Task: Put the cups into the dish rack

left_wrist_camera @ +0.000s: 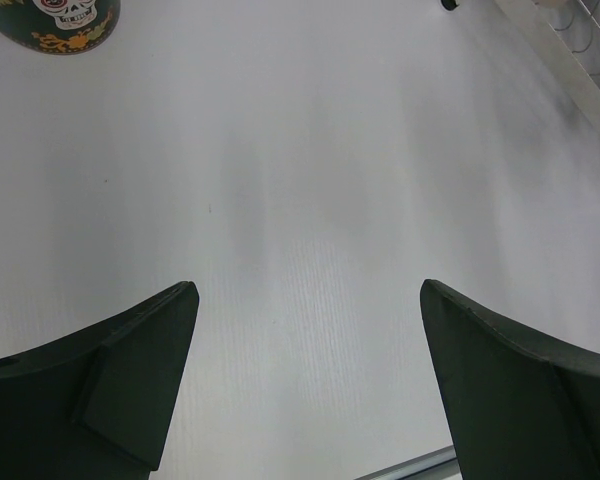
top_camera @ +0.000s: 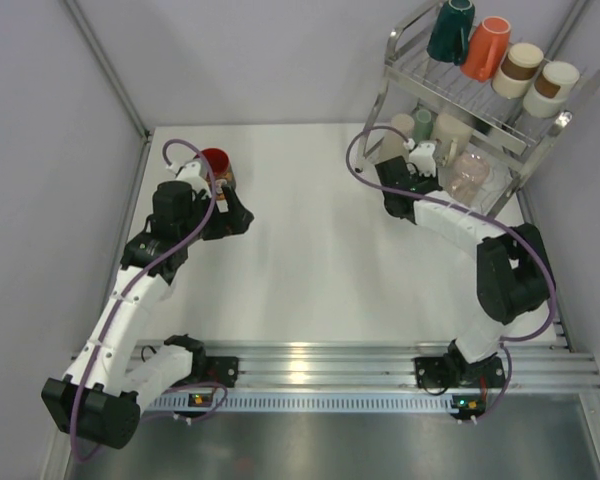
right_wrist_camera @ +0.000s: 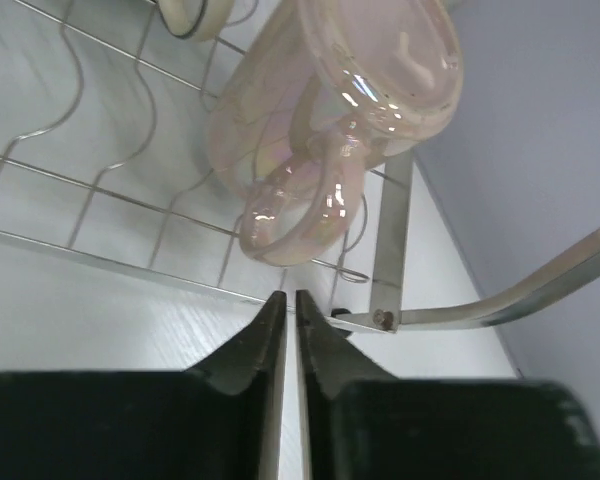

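Right hand (right_wrist_camera: 290, 297) pinched together, empty, just beside the pearly pink glass mug (right_wrist_camera: 330, 130). One bump could tip it off the chrome wire rack (right_wrist_camera: 390, 250)! Left hand (left_wrist_camera: 308, 285) wide apart.

A matte white worktop (top_camera: 310, 250) fills the middle, evenly lit from above, with faint pale streaks of reflected light near its front. Plain lavender-grey walls close it in: a back wall (top_camera: 260, 50), a left wall (top_camera: 40, 200) and a right wall (top_camera: 595, 260). A slim aluminium post (top_camera: 105, 65) slants along the back left corner. Ribbed aluminium rails (top_camera: 320, 365) cross the near edge, and below them lies a dull grey metal sheet (top_camera: 360, 440)
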Tool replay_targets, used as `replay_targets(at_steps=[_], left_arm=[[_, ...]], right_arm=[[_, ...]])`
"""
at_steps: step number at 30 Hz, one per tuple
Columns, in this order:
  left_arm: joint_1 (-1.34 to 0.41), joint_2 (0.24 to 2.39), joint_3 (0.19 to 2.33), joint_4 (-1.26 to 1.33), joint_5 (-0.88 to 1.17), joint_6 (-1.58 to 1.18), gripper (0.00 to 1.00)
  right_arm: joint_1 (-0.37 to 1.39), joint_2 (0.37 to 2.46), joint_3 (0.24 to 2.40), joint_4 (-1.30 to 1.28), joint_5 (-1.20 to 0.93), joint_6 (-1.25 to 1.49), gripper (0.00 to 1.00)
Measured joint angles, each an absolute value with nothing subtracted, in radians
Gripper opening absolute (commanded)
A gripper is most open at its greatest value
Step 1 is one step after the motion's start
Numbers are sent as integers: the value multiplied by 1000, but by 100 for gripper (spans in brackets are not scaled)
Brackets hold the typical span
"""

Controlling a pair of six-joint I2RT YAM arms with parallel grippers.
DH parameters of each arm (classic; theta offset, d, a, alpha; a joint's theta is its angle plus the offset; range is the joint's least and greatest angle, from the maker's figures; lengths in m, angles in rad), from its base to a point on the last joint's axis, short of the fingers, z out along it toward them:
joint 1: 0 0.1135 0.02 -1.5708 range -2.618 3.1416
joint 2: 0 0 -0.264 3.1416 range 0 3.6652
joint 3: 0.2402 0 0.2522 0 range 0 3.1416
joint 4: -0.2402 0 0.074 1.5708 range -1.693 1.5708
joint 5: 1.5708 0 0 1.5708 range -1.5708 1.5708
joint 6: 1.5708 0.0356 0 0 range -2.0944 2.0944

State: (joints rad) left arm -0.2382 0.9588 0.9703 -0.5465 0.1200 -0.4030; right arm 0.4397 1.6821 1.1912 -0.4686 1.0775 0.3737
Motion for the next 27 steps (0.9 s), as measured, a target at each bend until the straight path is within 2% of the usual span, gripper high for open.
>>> replay_targets(at_steps=[15, 27], left_arm=[[-238, 911, 921, -527, 185, -420, 98], [-238, 869, 893, -520, 221, -424, 98]], right_arm=[[455, 1742, 1099, -141, 1002, -304, 0], [381, 1764, 1154, -115, 999, -427, 0]])
